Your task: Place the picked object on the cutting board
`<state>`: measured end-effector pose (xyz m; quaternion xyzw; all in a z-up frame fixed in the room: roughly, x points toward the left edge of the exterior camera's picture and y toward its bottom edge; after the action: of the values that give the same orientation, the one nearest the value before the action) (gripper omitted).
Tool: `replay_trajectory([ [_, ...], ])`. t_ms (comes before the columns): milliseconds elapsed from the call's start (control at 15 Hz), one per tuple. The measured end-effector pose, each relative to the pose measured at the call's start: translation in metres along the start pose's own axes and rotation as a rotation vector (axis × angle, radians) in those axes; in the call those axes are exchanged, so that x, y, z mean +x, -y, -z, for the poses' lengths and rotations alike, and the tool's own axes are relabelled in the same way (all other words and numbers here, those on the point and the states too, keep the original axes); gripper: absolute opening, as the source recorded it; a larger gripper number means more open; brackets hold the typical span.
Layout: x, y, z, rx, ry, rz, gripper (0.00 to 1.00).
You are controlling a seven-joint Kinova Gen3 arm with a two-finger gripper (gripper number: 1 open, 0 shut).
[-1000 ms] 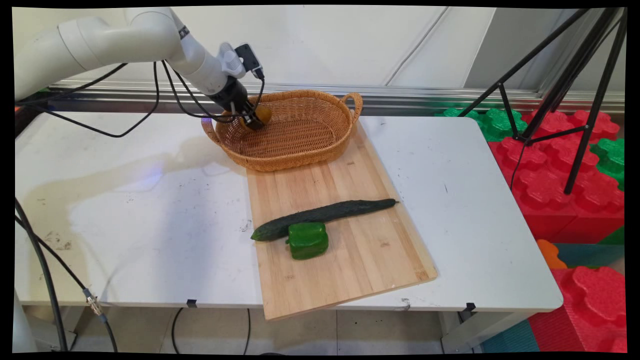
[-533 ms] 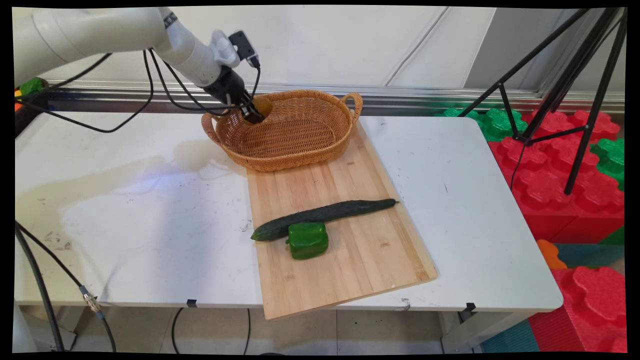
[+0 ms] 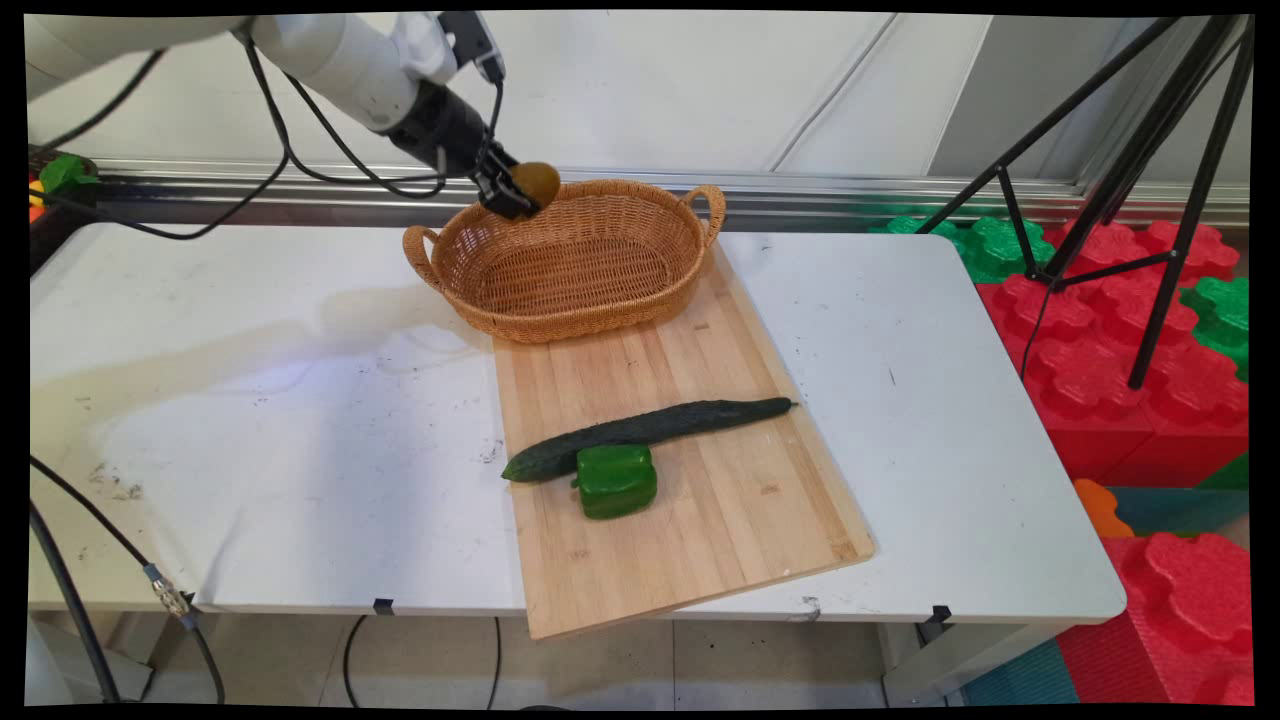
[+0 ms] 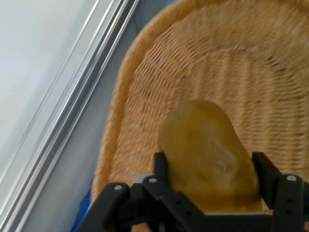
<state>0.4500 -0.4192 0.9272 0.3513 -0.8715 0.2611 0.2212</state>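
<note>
The white table (image 3: 250, 420) stands before a pale panelled wall, with a metal rail (image 3: 900, 190) running along its far edge. To the right of the table lie big red and green foam blocks (image 3: 1120, 330), and the black legs of a tripod (image 3: 1150, 170) rise over them. Black cables (image 3: 300, 150) hang from the arm at the upper left.

A wooden board (image 3: 700, 500) lies on the table, slanting, its near corner jutting past the table's front edge. A woven basket (image 3: 600, 315) sits on the board's far end, partly over the table, with a handle at each end. Nearer than the basket, a long dark cucumber (image 3: 650, 430) lies across the board, and a green pepper (image 3: 616, 481) sits just beside it, touching its near side. Both are well apart from the gripper.

The gripper (image 3: 515, 195) hangs above the basket's far left rim, its fingers pinching a yellow-brown potato (image 3: 537, 182), which is off the basket floor. Nothing stands between the gripper and the basket.

The hand view shows what the main view cannot: the gripper (image 4: 210, 166) with one finger on each side of the potato (image 4: 207, 154), pressed to it, and the basket (image 4: 145, 96) weave and curved rim behind it. The board and vegetables do not show there.
</note>
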Motion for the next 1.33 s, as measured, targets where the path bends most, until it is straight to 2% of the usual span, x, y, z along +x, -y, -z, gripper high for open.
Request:
replay_trajectory([
  [267,0.015,-0.012,0.034,-0.086,-0.072,0.000,0.00],
  [733,0.033,-0.044,0.065,-0.242,-0.149,-0.005,0.00],
  [1000,0.043,-0.066,0.058,-0.317,-0.171,0.007,0.00],
  [1333,0.051,-0.088,0.024,-0.368,-0.155,0.013,0.00],
])
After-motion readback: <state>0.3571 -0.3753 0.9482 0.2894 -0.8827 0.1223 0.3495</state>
